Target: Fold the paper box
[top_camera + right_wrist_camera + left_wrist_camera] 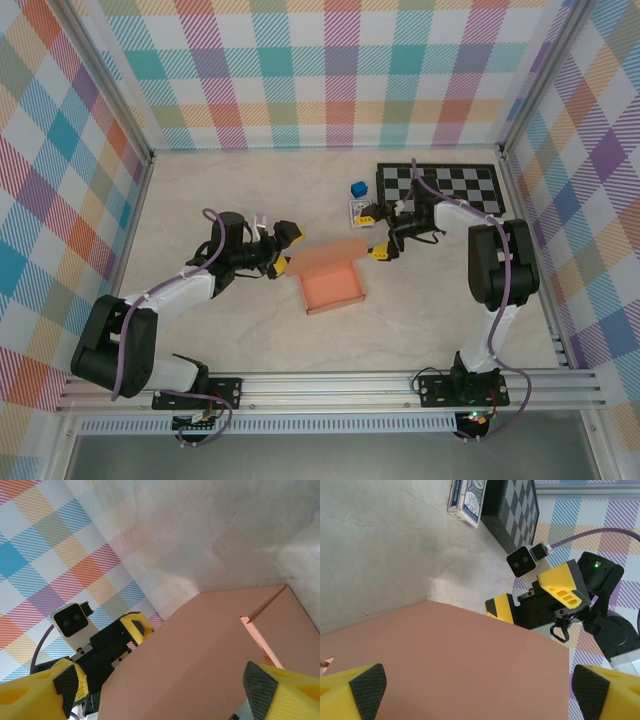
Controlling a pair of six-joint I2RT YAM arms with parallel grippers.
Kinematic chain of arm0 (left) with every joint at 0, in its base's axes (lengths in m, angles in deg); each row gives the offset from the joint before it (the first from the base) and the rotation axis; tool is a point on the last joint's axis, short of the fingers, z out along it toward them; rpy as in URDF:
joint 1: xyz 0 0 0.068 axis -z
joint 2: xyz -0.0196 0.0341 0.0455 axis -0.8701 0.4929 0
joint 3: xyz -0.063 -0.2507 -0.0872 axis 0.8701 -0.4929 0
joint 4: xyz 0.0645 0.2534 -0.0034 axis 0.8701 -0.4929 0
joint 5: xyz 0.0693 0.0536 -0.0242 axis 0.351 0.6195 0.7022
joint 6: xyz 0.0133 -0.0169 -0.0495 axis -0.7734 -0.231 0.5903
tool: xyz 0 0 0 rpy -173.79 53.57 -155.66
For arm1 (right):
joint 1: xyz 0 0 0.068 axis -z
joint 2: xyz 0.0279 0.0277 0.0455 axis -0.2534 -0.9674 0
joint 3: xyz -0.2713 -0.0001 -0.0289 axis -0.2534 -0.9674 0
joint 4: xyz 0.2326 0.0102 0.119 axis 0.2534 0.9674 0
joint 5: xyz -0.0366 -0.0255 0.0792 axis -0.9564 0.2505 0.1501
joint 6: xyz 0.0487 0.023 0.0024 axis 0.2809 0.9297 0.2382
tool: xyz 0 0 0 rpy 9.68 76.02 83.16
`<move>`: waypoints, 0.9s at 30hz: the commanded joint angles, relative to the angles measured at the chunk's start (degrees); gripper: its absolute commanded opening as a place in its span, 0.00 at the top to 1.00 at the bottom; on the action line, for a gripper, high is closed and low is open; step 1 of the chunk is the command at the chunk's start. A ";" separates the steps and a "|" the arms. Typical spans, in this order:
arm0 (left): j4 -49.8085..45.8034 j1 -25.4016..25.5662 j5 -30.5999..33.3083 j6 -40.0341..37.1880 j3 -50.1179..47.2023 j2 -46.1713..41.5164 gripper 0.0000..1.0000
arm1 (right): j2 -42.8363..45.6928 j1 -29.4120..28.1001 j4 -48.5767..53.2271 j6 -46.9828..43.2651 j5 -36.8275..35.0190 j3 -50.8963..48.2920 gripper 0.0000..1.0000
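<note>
The paper box (333, 283), an open tray with its far panel raised, rests on the surface (220, 330) between the left pincer (283, 250) and the right pincer (375, 233), one at each end of that panel, both released with jaws spread wide.

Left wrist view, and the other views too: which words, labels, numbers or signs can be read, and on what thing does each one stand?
No text can be read for certain.
On the card pack: small print along its white side, too blurred to read.
On the paper box: plain salmon-orange card, no print.
On the chessboard: checkered squares, no letters or numbers seen.
</note>
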 commanded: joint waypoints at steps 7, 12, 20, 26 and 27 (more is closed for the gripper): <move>-6.20 -1.21 -0.38 1.29 0.49 -1.57 0.03 | 3.58 -0.65 1.31 4.37 -0.36 0.81 0.14; -10.92 -7.27 -0.71 -3.91 4.94 1.95 0.03 | 6.71 -0.68 1.54 4.96 -4.24 -1.16 0.16; -25.54 -10.46 8.24 -33.69 6.36 -9.51 0.01 | 15.45 0.52 0.15 -18.19 -19.44 -6.53 0.19; -17.74 -9.00 3.43 -48.59 -2.08 -16.23 0.00 | 28.15 -4.34 -20.40 -28.72 -28.53 -23.78 0.17; -16.10 -8.10 1.47 -50.34 -3.25 -17.05 0.00 | 30.24 -5.00 -23.25 -30.76 -29.94 -26.27 0.17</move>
